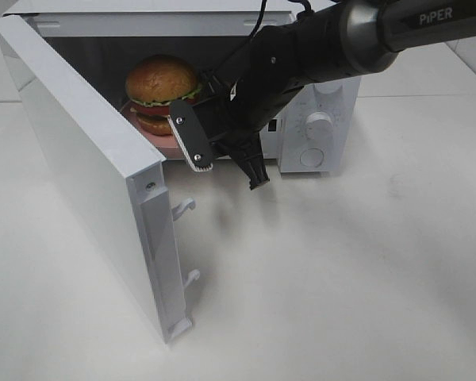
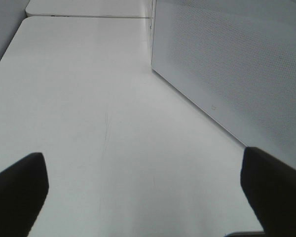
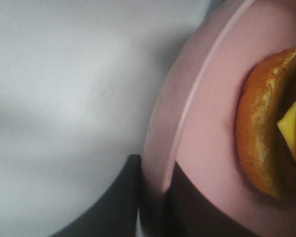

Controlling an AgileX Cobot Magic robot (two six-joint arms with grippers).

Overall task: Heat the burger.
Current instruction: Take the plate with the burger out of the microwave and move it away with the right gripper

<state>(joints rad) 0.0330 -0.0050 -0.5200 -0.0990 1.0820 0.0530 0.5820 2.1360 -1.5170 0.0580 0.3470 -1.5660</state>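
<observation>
A white microwave point(image 1: 317, 111) stands on the white surface point(image 1: 341, 278). Its door point(image 1: 87, 175) is swung wide open. Two round knobs point(image 1: 319, 125) sit on its front, one above the other. Inside it lies a pink plate point(image 1: 155, 136).

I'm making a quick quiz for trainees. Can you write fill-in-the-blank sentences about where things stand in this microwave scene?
1. The glossy golden-brown burger sits on a shallow round plate coloured ____.
2. The white microwave's door stands ____.
3. The right pincer is shut on the plate's ____.
4. The left pincer hovers above the white table with its jaws ____.

Missing words: pink; open; rim; open
</observation>
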